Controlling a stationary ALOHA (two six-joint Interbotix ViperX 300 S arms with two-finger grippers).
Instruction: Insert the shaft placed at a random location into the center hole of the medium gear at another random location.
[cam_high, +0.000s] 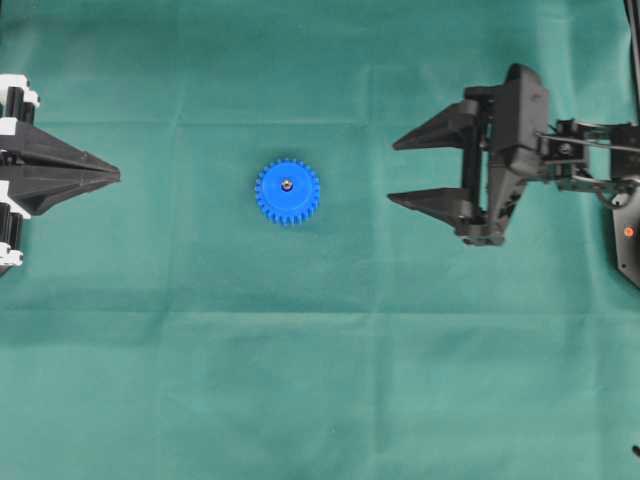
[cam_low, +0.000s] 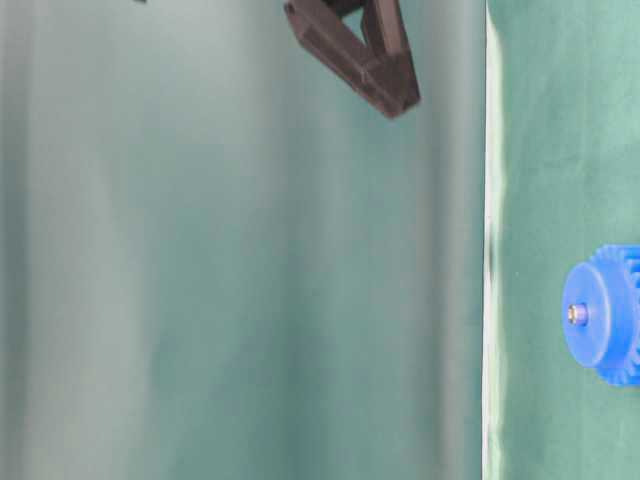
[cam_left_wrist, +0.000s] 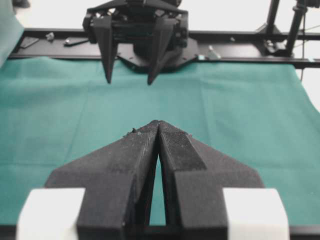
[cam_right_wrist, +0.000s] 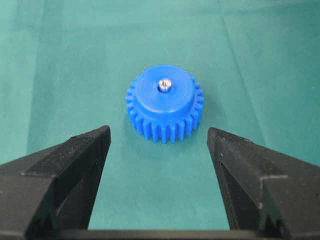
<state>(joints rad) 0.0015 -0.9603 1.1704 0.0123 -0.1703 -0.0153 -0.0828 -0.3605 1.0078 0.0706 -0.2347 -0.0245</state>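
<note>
A green cloth (cam_high: 400, 380) is covering the tabletop, lying flat with faint fold creases crossing it in straight lines. In the left wrist view the cloth is ending short of a black frame rail (cam_left_wrist: 240, 36) running along the far edge. The medium gear (cam_high: 287, 191) is resting flat on the cloth near the middle, teeth around its rim, raised hub facing up. The shaft (cam_right_wrist: 165, 85) is sitting upright in the center hole, its silver tip poking just above the hub. The cloth is showing around the gear on every side.
</note>
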